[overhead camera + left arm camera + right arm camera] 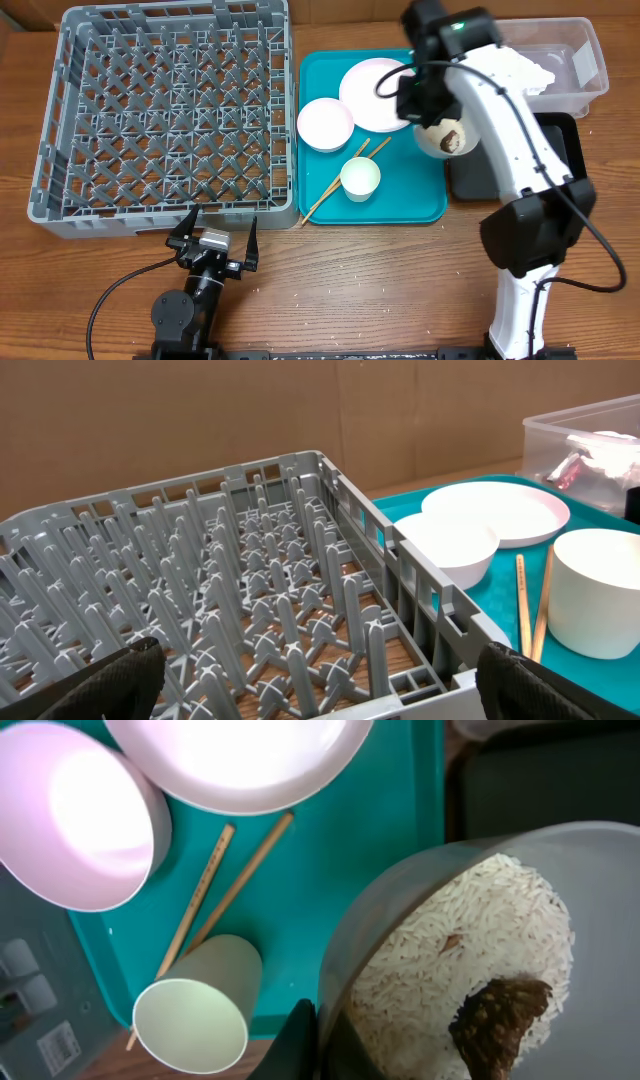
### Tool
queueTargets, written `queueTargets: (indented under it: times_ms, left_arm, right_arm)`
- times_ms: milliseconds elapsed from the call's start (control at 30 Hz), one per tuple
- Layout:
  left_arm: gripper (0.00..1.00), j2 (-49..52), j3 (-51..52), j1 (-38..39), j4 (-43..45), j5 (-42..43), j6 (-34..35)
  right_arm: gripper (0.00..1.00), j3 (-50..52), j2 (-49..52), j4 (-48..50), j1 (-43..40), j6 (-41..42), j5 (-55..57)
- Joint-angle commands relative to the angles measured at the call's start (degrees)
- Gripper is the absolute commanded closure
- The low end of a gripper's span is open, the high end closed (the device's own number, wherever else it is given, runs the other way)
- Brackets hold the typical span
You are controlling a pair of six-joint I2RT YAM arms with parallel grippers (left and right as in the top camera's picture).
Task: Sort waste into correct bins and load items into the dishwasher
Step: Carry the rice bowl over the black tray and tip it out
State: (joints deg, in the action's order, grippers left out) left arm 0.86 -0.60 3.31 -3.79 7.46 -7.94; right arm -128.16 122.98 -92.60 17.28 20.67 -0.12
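Note:
My right gripper (320,1045) is shut on the rim of a white bowl (449,137), held tilted above the right edge of the teal tray (405,205). The bowl holds white rice (470,955) and a brown food lump (497,1020). On the tray lie a white plate (372,95), a second white bowl (325,124), a small cup (360,178) and wooden chopsticks (338,185). The clear tub (578,70) at the far right holds a crumpled napkin (535,72). The black tray (565,140) sits under my right arm. My left gripper (213,238) is open and empty in front of the grey dish rack (165,110).
The rack's near wall (400,560) stands just ahead of my left fingers. The teal tray lies between the rack and the black tray. Scattered rice grains dot the wooden table (350,290) in front.

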Motion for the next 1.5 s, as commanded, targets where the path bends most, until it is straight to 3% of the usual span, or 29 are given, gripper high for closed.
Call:
queueTargets:
  times_ms: [0,367,633,1100,1300,1467]
  left_arm:
    - [0.00,-0.50,0.33,-0.35,0.02,-0.39,-0.63]
    - [0.00,-0.50,0.33,-0.35,0.00,-0.39,-0.63]
    - [0.00,-0.50,0.33,-0.35,0.00,-0.39,-0.63]
    - [0.00,-0.50,0.33,-0.35,0.00,-0.39,-0.63]
    - [0.00,-0.50,0.33,-0.35,0.00,-0.39,-0.63]
    - [0.00,-0.50,0.33,-0.35,0.00,-0.39,-0.63]
  right_arm:
    - [0.96,-1.18,-4.17,0.68,-4.04,-6.27,-5.73]
    - [0.96,4.81,-8.57,2.73,-14.47,-14.71,-14.27]
    - [0.96,17.68,-13.57,10.03,-20.15,-21.29,-25.55]
    - [0.96,41.33,-14.43,27.74,-35.21,-36.74,-60.83]
    - [0.96,49.03,-14.29,37.24,-40.61,-37.18,-75.54]
    - [0.96,53.42,-13.40,40.11,-43.98,-37.16,-81.53]
